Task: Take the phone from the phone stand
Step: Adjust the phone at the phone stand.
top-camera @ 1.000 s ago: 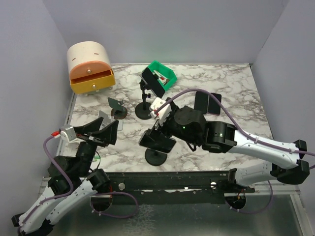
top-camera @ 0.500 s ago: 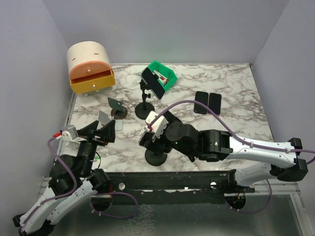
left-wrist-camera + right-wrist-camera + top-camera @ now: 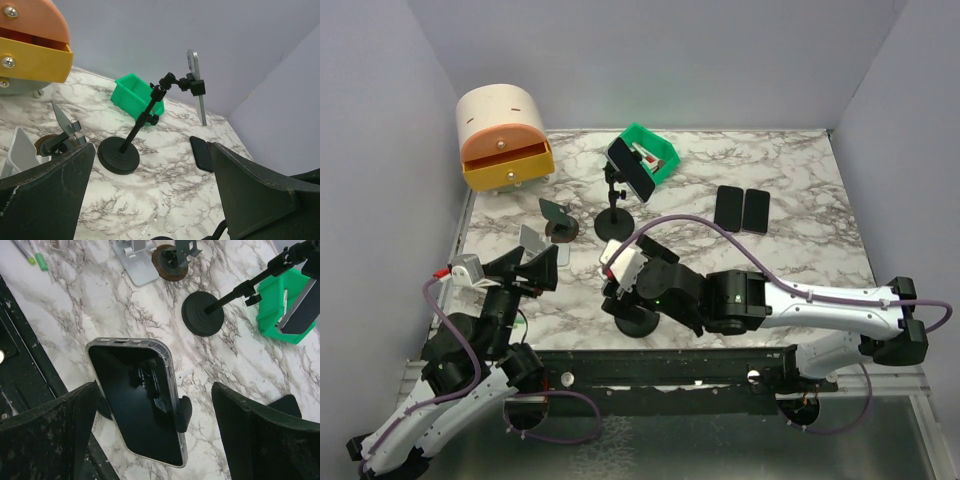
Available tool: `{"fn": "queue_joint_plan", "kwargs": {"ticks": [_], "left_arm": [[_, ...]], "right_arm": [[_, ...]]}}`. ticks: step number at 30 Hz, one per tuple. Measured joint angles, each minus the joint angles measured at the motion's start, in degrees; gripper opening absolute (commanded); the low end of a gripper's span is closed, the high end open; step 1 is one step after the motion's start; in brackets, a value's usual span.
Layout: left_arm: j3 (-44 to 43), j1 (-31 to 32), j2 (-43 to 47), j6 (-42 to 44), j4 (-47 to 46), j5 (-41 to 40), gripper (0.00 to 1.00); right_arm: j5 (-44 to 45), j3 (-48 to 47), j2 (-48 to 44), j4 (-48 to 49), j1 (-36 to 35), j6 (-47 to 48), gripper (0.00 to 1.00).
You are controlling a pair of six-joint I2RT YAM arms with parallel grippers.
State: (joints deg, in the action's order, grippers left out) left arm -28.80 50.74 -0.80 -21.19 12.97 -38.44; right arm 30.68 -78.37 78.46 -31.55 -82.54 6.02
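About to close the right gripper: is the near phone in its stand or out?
In the stand: its clamp grips the phone at both sides, right wrist view; right gripper open.

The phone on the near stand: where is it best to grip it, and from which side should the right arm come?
Grip the phone by its two long edges, on the bare stretch beside the clamp that pinches those edges. Come from above: the screen faces up at the right gripper, whose open jaws stand on either side of it.
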Motion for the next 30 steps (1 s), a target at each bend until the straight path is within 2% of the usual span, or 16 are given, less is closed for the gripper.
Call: {"fn": "queue_joint_plan", "kwargs": {"ticks": [7,11,16,20,24,30], "left_arm": [[0.2,0.0,0.0,0.04,0.0,1.38,0.98],[0.2,0.0,-0.04,0.24,-0.09,7.15,0.98],[0.17,0.0,-1.75,-1.92,-0.48,19.65,0.96],[1.16,0.0,-3.17,-5.84,-2.47,28.59,0.91],[5.44,0.02,-4.2,-10.34,-7.26,35.36,0.84],[8.35,0.0,-9.75,-13.64,-11.85,39.47,0.72]], "right_arm": [[1.38,1.31,-0.39,1.27,-0.59,-1.51,1.0],[0.31,9.35,-11.06,5.51,0.35,-3.85,1.0],[-3.26,19.89,-25.42,13.2,4.68,-9.94,0.99],[-6.6,27.8,-31.82,17.53,5.68,-13.75,0.98],[-8.83,33.09,-33.77,19.61,5.68,-16.13,0.95],[-9.2,36.35,-32.65,21.33,5.68,-17.4,0.9]]}}
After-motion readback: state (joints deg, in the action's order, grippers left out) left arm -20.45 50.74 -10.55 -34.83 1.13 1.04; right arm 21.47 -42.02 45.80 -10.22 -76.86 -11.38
